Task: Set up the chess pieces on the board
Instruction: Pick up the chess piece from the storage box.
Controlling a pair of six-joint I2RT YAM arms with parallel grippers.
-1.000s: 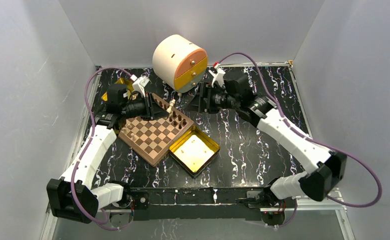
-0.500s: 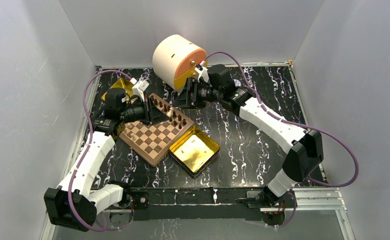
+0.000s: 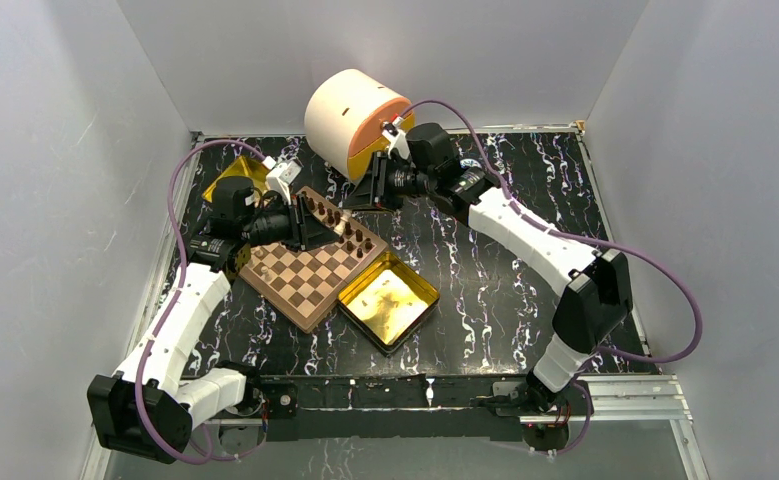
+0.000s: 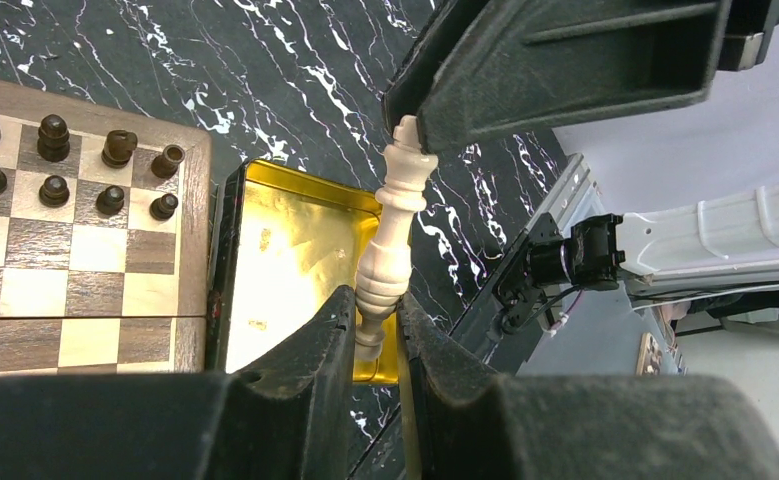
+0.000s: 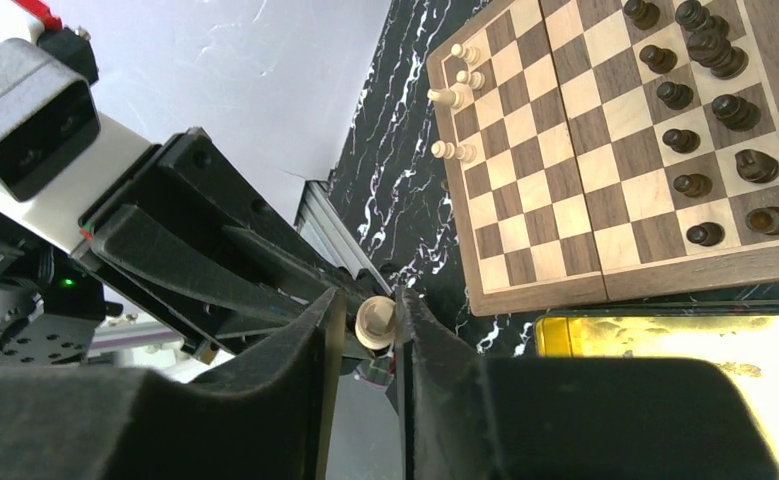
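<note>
One second ago my right arm [image 3: 535, 240] was only a little further to the right with the jaws spread wide. Now it has moved a little to the left, and the right jaws have closed in around one end of the light piece [image 4: 390, 240]. From the right wrist they seem to press on this end from both sides. My left jaws are pinching the other end of the same piece, so it hangs in the air between my two arms, above the far corner of the board [image 3: 300, 278] and not yet on any square. I judge this to be a hand-over: the left jaws should let go only when the right grip is sure. On the board the dark pieces [image 5: 710, 110] already stand in two rows along one edge, and only a few light pieces [image 5: 460, 85] stand at the opposite edge, so much of the light side is still missing. My left arm [image 3: 180, 310] reaches forward along the left side, its wrist over the board. My right arm stretches diagonally across the bench, its wrist just before the round box [image 3: 357, 120]. The gold tin [image 3: 390, 300] lies beside the board.
</note>
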